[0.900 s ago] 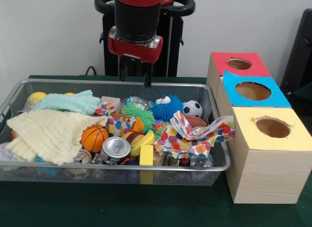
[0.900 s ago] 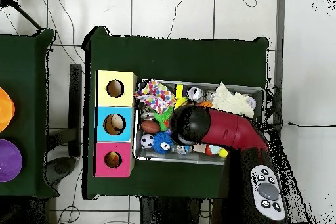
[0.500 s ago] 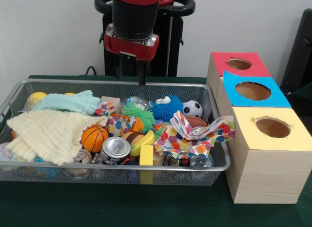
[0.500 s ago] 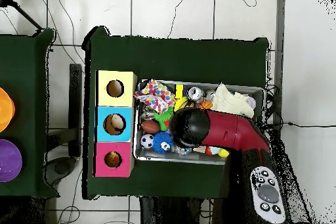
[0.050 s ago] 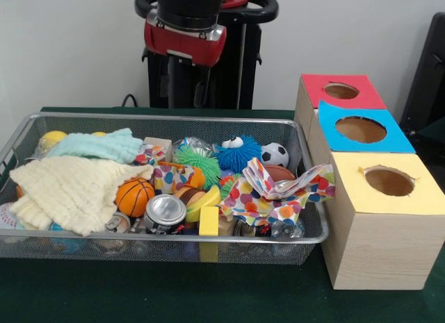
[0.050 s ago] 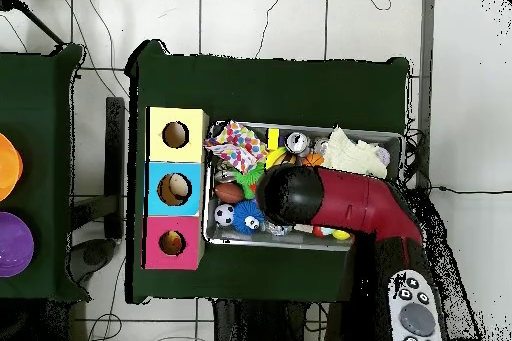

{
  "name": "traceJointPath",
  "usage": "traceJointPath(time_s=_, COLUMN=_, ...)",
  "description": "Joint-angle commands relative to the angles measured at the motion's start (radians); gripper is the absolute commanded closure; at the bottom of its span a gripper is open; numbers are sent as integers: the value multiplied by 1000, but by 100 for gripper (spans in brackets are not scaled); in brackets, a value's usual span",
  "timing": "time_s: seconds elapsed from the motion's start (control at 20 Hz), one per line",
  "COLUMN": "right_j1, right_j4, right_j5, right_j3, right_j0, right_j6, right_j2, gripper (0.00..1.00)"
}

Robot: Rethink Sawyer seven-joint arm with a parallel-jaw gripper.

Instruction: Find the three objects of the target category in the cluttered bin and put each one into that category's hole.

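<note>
Arm [image 5: 184, 21]: front view, cut off by the top edge; only the red and black wrist shows.
Gripper [image 5: 186, 83]: fingers lost against the dark pedestal; spread cannot be told.
Wire bin [image 6: 395, 142]: overhead view, centre and lower right hidden under the arm.
Cream cloth [image 5: 66, 191]: covers items at lower left; only slivers show.
Spotted paper [image 5: 278, 198]: hides what lies beneath.
Blue-topped box [image 6: 174, 189]: pale object in its hole, too small to identify.

wire mesh bin [image 5: 174, 250], seemingly wooden boxes [image 5: 379, 250]
</note>
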Motion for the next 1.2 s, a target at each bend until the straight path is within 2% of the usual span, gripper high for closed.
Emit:
traceJointPath(time_s=0.05, right_j1=13, right_j4=-29, right_j5=16, right_j3=25, right_j0=15, right_j6=-62, right_j2=118, gripper=0)
traceJointPath(time_s=0.5, right_j1=102, right_j4=-28, right_j5=-128, right_j3=8, right_j0=29, right_j6=10, right_j2=136, gripper=0)
traceJointPath(time_s=0.75, right_j1=146, right_j4=-36, right_j5=-189, right_j3=-1, right_j0=32, right_j6=19, right_j2=137, gripper=0)
traceJointPath(time_s=1.2, right_j1=155, right_j4=-8, right_j5=-197, right_j3=-12, right_j0=63, right_j6=46, right_j2=135, gripper=0)
